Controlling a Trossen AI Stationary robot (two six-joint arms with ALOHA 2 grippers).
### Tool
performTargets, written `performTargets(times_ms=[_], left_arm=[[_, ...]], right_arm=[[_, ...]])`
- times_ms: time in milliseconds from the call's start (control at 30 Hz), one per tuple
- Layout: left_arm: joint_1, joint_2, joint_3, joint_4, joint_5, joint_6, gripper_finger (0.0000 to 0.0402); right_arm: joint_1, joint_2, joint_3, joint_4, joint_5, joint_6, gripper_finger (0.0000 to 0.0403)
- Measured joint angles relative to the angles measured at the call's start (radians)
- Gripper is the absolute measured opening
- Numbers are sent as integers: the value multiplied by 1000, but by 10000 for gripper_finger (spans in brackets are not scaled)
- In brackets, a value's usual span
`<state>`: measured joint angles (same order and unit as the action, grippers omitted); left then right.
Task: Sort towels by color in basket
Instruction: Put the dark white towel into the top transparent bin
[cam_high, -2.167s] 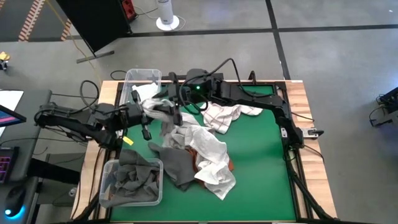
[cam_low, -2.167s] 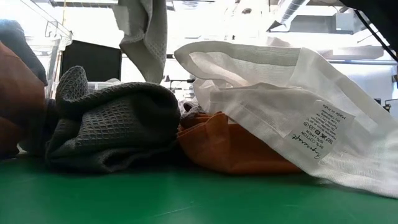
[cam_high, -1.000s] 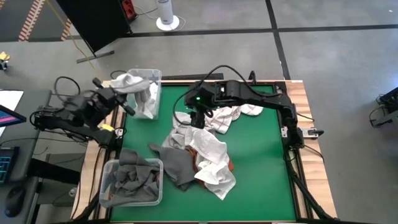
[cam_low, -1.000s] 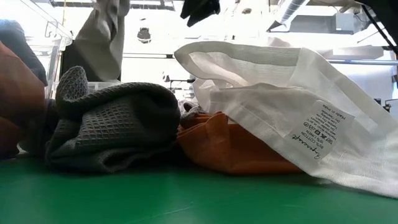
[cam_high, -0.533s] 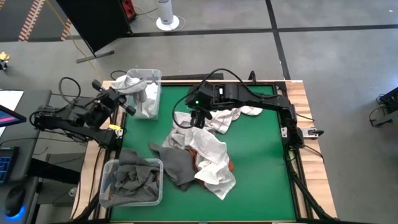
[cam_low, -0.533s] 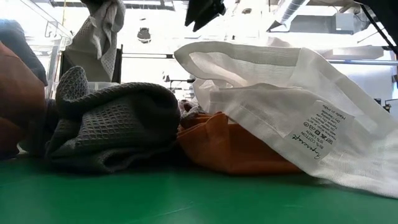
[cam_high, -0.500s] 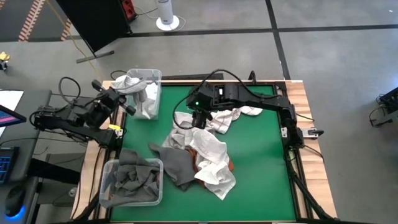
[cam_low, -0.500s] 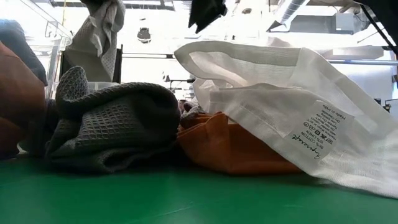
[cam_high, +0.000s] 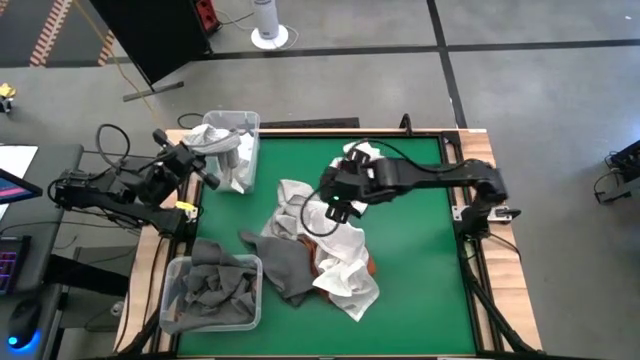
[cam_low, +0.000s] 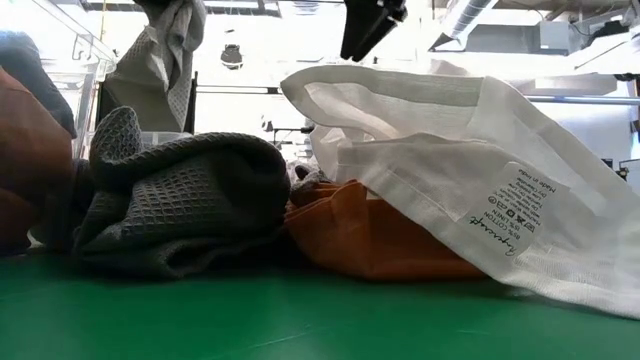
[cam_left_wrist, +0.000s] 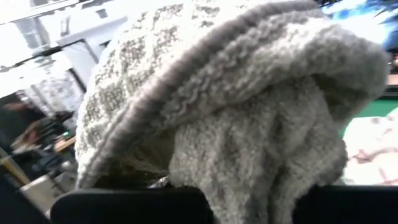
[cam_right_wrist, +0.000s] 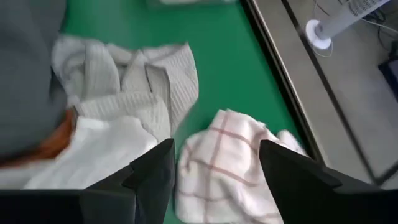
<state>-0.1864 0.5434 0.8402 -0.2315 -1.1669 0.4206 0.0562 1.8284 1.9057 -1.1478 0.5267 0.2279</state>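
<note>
Left gripper (cam_high: 207, 170): at the far-left clear plastic bin (cam_high: 246, 122), jaws pinched on a pale grey waffle-weave towel (cam_left_wrist: 249, 124) draped into that bin.

Right gripper (cam_high: 342, 196): above the middle of the green surface (cam_high: 420, 290), jaws spread, nothing between them.

Heap at centre of surface: plain white towel with sewn label (cam_low: 470, 170) on top, rust-orange towel (cam_low: 370, 240) beneath, dark grey waffle towel (cam_low: 180, 190) beside, touching.

White towel with thin checked lines (cam_right_wrist: 224, 162): on the surface just beyond the heap, near the right gripper, partly hidden under the arm in the high view.

Near-left clear plastic bin (cam_high: 176, 268): holding dark grey towels (cam_high: 215, 290).
</note>
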Motion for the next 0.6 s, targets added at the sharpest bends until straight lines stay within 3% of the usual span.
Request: performTargets(times_ms=[333, 600], left_arm=[[0, 15, 0, -59, 33, 1, 13], [0, 11, 0, -55, -30, 63, 13]], right_arm=[[-30, -339, -647, 570, -9, 147, 270], [3, -457, -910, 859, -1, 207, 270]])
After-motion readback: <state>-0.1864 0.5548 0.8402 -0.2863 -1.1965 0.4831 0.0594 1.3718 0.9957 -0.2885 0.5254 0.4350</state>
